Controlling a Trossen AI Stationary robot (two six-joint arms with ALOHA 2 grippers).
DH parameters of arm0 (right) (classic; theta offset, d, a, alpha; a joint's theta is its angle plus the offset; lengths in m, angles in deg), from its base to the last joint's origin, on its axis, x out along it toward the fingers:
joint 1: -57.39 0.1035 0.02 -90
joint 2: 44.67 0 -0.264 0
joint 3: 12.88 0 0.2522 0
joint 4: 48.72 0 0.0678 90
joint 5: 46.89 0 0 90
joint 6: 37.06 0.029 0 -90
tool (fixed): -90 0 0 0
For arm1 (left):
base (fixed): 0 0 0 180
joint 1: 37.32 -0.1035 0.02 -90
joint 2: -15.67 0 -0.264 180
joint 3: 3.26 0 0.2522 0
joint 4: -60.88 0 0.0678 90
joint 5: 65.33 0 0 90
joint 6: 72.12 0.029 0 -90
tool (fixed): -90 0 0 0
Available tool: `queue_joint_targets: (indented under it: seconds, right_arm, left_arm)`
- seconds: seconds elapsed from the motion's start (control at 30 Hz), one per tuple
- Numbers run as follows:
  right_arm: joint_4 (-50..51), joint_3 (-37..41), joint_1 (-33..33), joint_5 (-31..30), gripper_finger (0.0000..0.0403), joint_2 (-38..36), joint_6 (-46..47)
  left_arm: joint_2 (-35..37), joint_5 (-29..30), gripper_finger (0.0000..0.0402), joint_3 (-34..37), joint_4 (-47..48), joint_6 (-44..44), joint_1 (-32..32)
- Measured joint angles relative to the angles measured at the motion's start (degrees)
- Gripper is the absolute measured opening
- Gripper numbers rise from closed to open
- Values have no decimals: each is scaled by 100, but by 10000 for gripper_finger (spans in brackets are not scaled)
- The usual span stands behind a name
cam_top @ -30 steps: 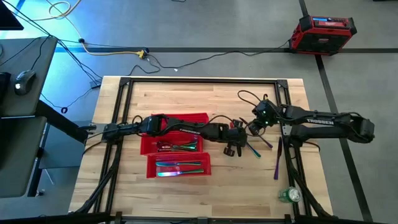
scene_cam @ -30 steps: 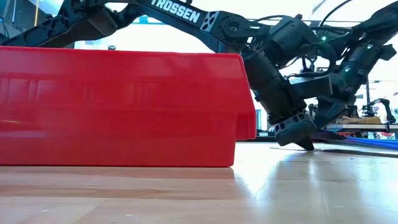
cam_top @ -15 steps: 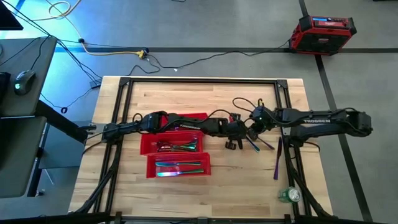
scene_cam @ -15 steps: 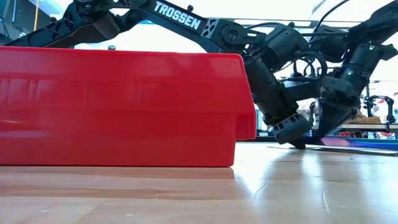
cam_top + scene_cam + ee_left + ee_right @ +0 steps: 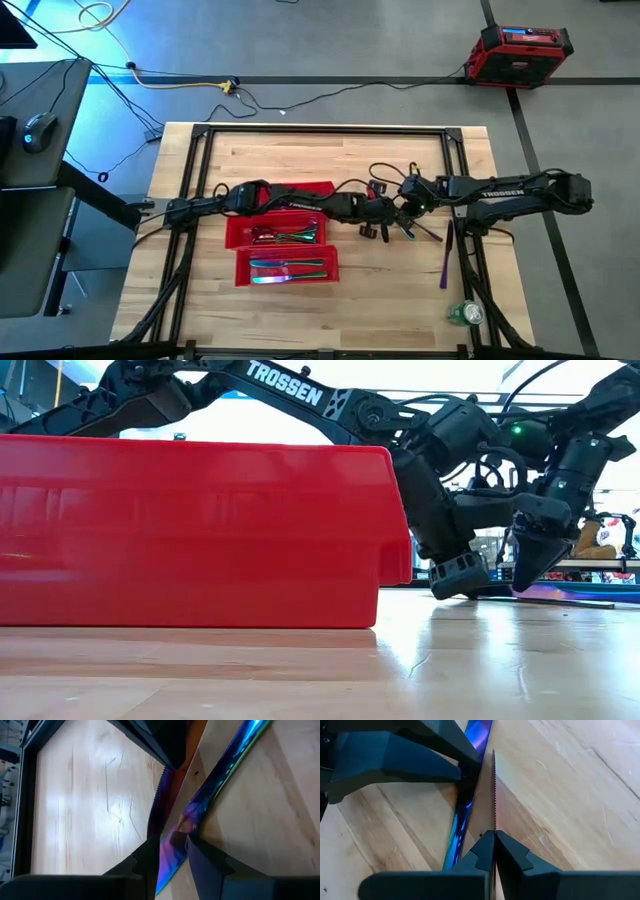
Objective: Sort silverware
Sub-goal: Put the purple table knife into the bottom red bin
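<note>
The red tray [image 5: 232,240] holds sorted silverware in two compartments [image 5: 288,267]. My left gripper [image 5: 171,847] reaches past the tray's right end and stands open. Its fingers are on either side of an iridescent blue-purple piece [image 5: 220,770] lying flat on the table. My right gripper [image 5: 493,837] comes in from the right, close to the left one, and is shut on a thin serrated knife [image 5: 493,790]. In the high view both grippers [image 5: 373,230] [image 5: 405,208] meet over a few loose pieces [image 5: 425,232]. A long purple piece [image 5: 446,255] lies farther right. My left gripper has a finger [image 5: 150,857] on each side of the flat iridescent piece near one end [image 5: 172,845]; I cannot tell whether the fingers touch it. My right gripper pinches the serrated knife's blade [image 5: 493,827] between its two fingertips. The knife stands on edge, teeth toward the camera. It juts forward along the fingers, low over the table, and I cannot tell whether it rests there.
The tall red wall of the tray [image 5: 200,530] stands just left of both grippers. A green can [image 5: 465,313] sits near the table's front right corner. Bare wood lies toward the far edge and in front of the tray.
My right gripper has come down and moved toward the table's left, closing in beside my left gripper. My left gripper has moved a little toward the table's far edge and turned a little at the wrist.
</note>
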Motion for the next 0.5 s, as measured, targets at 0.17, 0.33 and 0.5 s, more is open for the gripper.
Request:
queue_joint_targets:
  seconds: [0.17, 0.33, 0.5]
  right_arm:
    - [-7, 0, 1, 71, 0, 18, -96]
    - [-72, -12, -4, 216, 2, 163, -333]
    - [-91, -26, 30, 137, 40, 515, -585]
  left_arm:
    - [0, -25, 83, 7, -43, 30, 13]
    - [0, -66, 83, 7, -53, 9, 15]
    - [0, -85, 83, 4, -80, 5, 19]
